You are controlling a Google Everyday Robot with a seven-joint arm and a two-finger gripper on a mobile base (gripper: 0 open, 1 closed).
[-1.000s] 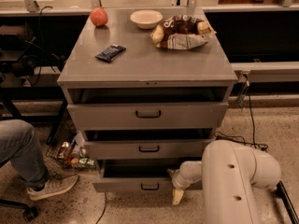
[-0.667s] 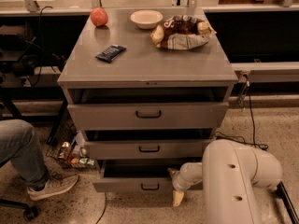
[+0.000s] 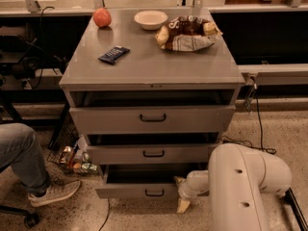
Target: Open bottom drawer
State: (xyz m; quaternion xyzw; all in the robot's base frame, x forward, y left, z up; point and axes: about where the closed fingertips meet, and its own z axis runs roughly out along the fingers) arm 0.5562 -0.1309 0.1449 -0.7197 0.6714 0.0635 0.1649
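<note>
We find the bottom drawer (image 3: pixel 125 192) lowest of the three in the grey cabinet (image 3: pixel 154 71), just above the floor. Its low, wide front sits forward of the middle drawer (image 3: pixel 120 154), and a dark gap above it suggests it is already partly out. The gripper (image 3: pixel 181 193) hangs at the end of the white arm (image 3: pixel 240 177), in front of the right part of that drawer front and level with it. Its two tan fingertips (image 3: pixel 183 206) are spread one above the other, the upper near the panel's top edge and the lower near its bottom edge. From this angle we cannot tell whether they touch the panel or only hover just before it, and they close on nothing we can make out. What the coming move turns on is the right part of the drawer front. The small black handle (image 3: pixel 154 192) lies near the gripper, toward the left of the picture and at about the same height, with its long axis running level along the drawer front. We judge that fingers stacked vertically suit a level bar, but the gripper is set to close where it is, at the right part of the drawer front, without a sideways shift to the left to straddle it. The drawer then slides straight out toward the camera, square to its front, and the pull should follow that line. The single arm comes in from the right, so it must not cross the drawer's path.
</note>
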